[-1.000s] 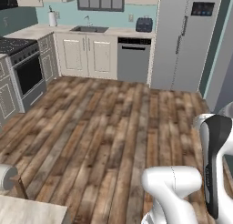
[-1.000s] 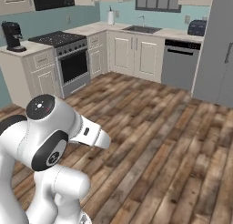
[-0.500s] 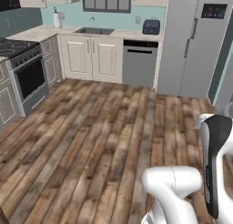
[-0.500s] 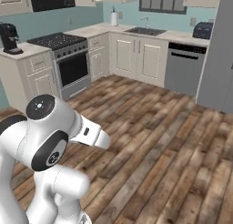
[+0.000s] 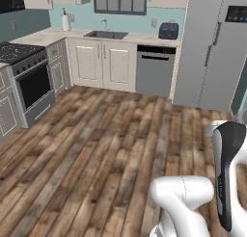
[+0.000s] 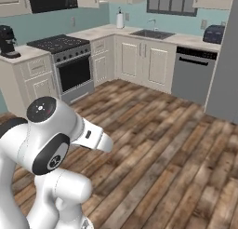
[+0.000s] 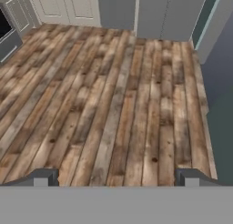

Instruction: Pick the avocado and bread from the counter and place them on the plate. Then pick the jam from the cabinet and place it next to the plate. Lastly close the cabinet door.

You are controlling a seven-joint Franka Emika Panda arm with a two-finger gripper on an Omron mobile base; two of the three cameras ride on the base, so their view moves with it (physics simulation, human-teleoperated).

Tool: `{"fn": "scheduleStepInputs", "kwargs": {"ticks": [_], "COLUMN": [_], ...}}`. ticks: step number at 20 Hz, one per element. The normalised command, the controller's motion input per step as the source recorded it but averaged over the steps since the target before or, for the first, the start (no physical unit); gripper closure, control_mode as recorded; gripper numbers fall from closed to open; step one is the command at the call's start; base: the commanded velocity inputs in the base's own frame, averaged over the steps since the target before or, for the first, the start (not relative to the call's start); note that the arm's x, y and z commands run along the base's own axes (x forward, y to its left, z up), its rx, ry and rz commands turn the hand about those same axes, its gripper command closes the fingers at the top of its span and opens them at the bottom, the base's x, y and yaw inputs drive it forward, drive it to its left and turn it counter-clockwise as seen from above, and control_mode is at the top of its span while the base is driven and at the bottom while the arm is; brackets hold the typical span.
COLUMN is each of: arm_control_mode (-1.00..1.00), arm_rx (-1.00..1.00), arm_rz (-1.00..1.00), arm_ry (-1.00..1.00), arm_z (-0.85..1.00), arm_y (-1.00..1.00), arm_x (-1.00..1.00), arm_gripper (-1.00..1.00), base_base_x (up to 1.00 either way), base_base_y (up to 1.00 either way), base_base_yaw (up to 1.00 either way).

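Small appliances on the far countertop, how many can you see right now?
2. A dark toaster sits on the counter right of the sink, above the dishwasher. A black coffee maker stands on the counter left of the stove. Others may be out of frame.

Both base views sit high behind the arm and look forward and down across the wood floor (image 5: 96, 149) toward the far counter (image 5: 72, 36) with the sink (image 5: 107, 34). The left one faces the dishwasher (image 5: 154, 70) and fridge (image 5: 212, 48); the right one takes in the stove (image 6: 69, 65) and coffee maker (image 6: 7, 41). They share the sink, dishwasher and toaster (image 6: 214, 33). The hand view looks steeply down at the floor planks from well above
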Motion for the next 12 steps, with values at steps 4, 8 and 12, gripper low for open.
{"fn": "scheduleStepInputs", "kwargs": {"ticks": [4,8,12], "arm_control_mode": [1.00,1.00,1.00], "arm_rx": [0.00,0.00,0.00], "arm_rz": [0.00,0.00,0.00], "arm_ry": [0.00,0.00,0.00], "arm_z": [0.00,0.00,0.00], "arm_y": [0.00,0.00,0.00], "arm_x": [0.00,0.00,0.00], "arm_gripper": [-1.00,-1.00,-1.00], "base_base_x": [0.59,0.58,0.58], "base_base_y": [-0.01,-0.04,-0.05], "base_base_yaw": [0.11,0.11,0.12]}}
